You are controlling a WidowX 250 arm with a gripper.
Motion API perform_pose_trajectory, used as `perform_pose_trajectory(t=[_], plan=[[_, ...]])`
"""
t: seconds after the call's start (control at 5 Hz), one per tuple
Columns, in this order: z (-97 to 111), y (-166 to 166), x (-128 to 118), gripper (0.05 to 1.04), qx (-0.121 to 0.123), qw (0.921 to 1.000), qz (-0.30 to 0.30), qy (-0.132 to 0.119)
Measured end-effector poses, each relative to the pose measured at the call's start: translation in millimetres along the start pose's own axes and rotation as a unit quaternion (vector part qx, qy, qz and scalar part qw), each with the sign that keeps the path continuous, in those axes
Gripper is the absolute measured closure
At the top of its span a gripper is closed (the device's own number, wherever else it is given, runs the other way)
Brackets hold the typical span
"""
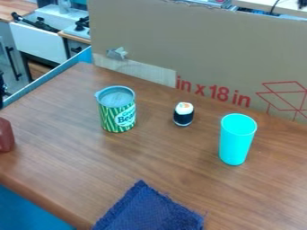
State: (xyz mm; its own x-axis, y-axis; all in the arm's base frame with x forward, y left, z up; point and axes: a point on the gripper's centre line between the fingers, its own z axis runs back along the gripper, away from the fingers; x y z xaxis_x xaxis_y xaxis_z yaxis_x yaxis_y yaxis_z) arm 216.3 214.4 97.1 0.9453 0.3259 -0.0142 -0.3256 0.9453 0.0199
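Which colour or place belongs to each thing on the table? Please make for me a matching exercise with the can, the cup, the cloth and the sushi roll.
Things:
1. Can
2. Cup
3. Cloth
4. Sushi roll

Colours and places:
A. Dark blue, nearest to the camera
B. Between two other things, white on top
C. Turquoise all over
D. Green stripes around the side

Right pairs: 1-D, 2-C, 3-A, 4-B

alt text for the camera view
A green-striped can, a small sushi roll and a turquoise tumbler stand left to right on a wooden table, cardboard behind and a dark blue cloth in front. A dark red object sits at the left edge.
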Motion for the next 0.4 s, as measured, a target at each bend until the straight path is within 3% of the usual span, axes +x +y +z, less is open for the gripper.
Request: perform_pose_trajectory(t=[0.2, 0.4], plan=[[-3.8, -3.7, 1.7, 0.708, -0.001, 1.0000, 0.006, -0.006], [-3.9, -9.5, 2.7, 0.737, -0.020, 0.9997, 0.005, -0.016]])
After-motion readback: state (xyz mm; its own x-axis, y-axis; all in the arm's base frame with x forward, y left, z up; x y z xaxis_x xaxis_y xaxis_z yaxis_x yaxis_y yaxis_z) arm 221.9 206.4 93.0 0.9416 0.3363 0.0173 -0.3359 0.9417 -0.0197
